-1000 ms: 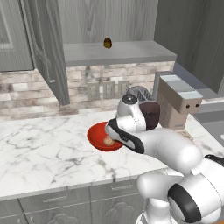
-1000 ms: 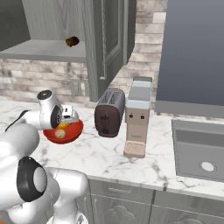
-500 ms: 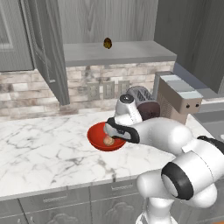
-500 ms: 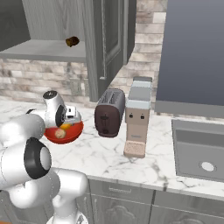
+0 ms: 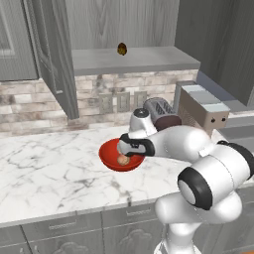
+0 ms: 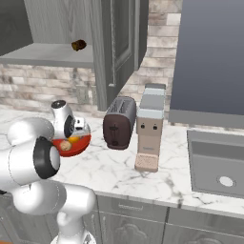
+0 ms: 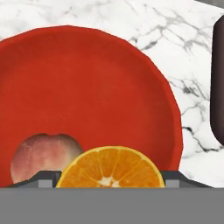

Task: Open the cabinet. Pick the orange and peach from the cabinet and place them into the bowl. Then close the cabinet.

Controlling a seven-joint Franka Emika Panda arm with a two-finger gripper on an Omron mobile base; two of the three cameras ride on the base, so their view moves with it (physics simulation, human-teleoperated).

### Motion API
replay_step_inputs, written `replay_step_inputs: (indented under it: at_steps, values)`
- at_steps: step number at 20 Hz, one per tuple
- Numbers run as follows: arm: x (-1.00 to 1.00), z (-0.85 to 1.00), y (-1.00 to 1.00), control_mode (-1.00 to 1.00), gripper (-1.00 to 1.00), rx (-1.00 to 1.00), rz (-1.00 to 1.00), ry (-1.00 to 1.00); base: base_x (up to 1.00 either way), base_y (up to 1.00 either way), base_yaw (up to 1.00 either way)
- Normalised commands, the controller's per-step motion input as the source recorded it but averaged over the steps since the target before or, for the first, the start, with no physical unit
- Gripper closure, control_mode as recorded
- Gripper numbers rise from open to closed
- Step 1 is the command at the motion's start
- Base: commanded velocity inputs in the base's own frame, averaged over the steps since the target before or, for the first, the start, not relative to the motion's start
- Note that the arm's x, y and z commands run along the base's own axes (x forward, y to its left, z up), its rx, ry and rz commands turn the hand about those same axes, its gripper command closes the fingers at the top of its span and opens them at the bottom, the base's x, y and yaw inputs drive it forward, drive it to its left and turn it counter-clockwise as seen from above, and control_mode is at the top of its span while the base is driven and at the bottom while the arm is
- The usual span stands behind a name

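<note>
The red bowl (image 5: 106, 154) (image 6: 82, 143) (image 7: 87, 78) sits on the marble counter to the left of the toaster. The peach (image 5: 123, 160) (image 6: 64, 146) (image 7: 41, 157) lies inside it. My gripper (image 5: 125, 149) (image 6: 76, 133) (image 7: 109, 178) hangs just over the bowl, shut on the orange (image 6: 74, 139) (image 7: 111, 168). The orange spans the gap between both fingertips and looms nearer than the peach. Above, the cabinet (image 5: 134, 59) (image 6: 47, 55) stands open, its doors (image 5: 52, 54) (image 6: 114, 43) swung out.
A small dark brown-and-yellow object (image 5: 121, 48) (image 6: 78, 45) lies on the cabinet shelf. A toaster (image 5: 159, 113) (image 6: 119, 123) and a coffee machine (image 5: 202, 106) (image 6: 150, 128) stand right of the bowl. A sink (image 6: 219, 162) is set in at the far right.
My arm's elbow has risen higher and my hand has shifted a little over the bowl. The jaws kept the same width. Bowl and peach stayed put.
</note>
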Motion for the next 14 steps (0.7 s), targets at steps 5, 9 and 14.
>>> replay_step_inputs:
  at_steps: [5,9,14]
  values:
    - [0.13,-0.24,0.0,-1.0,1.0,-0.01,0.0,0.01,0.0,0.0,0.0]
    - [0.11,-0.23,0.01,-1.0,1.0,-0.01,0.0,0.01,0.0,0.0,0.0]
    - [0.08,-0.13,0.04,-1.0,1.0,0.0,0.0,0.04,0.0,0.0,0.0]
